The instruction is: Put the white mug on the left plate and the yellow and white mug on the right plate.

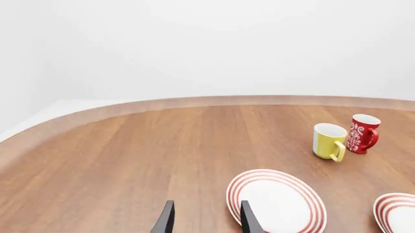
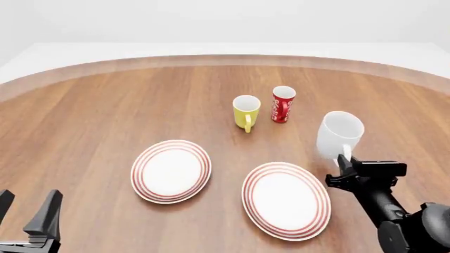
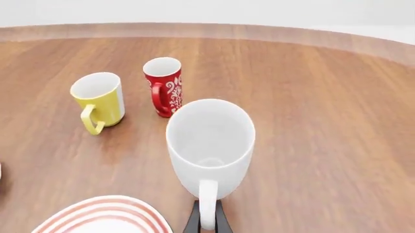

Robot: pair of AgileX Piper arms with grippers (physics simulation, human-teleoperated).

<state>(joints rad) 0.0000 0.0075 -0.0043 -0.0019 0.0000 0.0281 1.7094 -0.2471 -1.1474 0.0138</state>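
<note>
White mug: the plain glossy all-white mug (image 2: 340, 134) sat upright, right of the plates, its looped handle pinched by the right hand (image 2: 344, 164).
Yellow mug: the small yellow and white mug (image 2: 246, 112) stood farther back, just beside a slim red patterned mug (image 2: 283, 104).
Plates: the left plate (image 2: 170, 170) and right plate (image 2: 286, 200), round, white, red-ringed, lay bare on the wood-grain counter (image 2: 91, 121).
Left hand: the left hand (image 2: 28, 211) waited near-left, fingers spread wide.

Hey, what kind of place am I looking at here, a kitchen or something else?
Probably not a real kitchen: it looks like a simulated tabletop test scene. A bare wooden table stands against blank white surroundings, with only two red-ringed plates and three mugs, and two robot arms reaching in, the right gripper at the white mug.
</note>
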